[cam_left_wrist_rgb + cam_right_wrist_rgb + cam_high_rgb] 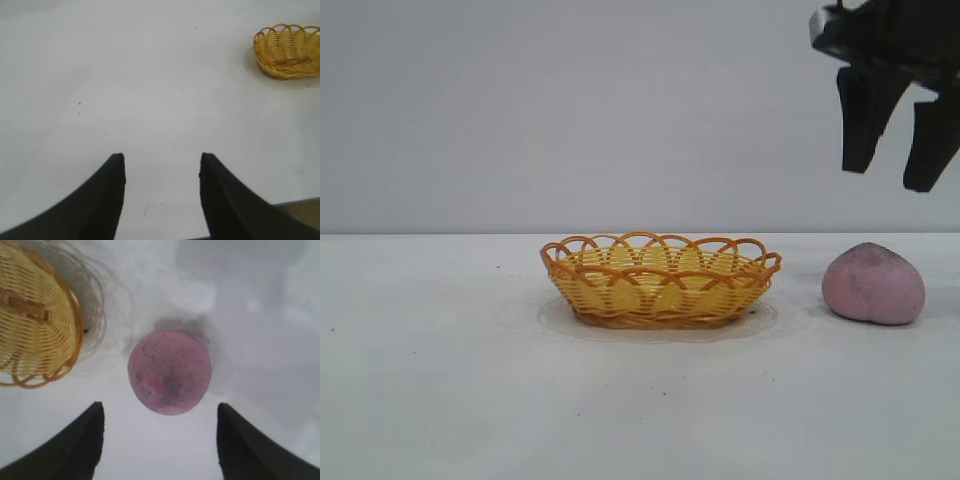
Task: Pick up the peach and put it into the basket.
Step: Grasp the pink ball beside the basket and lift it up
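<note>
The fingers of the right gripper are spread apart, empty, above the peach, the arm cut off by the frame. The peach lies on the worktop beside the basket. The left gripper is held parted over bare worktop.

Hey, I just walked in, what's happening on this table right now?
The right gripper hangs open above the dull pinkish-mauve rounded peach, pointing down at it without touching it. The peach rests on the white table, just beside the shallow yellow wicker basket with the orange looped rim, which looks empty. The left gripper is off to the side over bare table, holding nothing.
</note>
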